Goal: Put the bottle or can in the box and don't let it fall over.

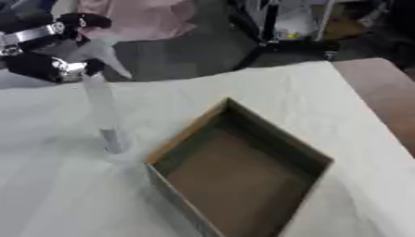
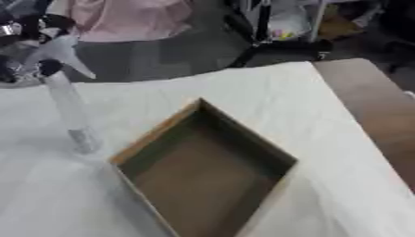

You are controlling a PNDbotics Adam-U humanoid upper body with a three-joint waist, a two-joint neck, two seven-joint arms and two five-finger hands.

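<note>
A tall, thin, clear spray bottle (image 1: 103, 113) with a white trigger head stands upright on the white cloth, its base just left of the box. My left hand (image 1: 45, 55), black with silver joints, has its fingers spread open about the bottle's head and neck at the upper left. The open cardboard box (image 1: 312, 155) lies turned like a diamond in the middle of the table, and nothing is inside it. My right hand shows in neither view.
The white cloth (image 1: 65, 199) covers most of the table. A strip of bare brown tabletop (image 1: 381, 92) runs along the right edge. Beyond the far edge are a dark floor, a pink fabric (image 1: 142, 16) and a black stand (image 1: 272, 44).
</note>
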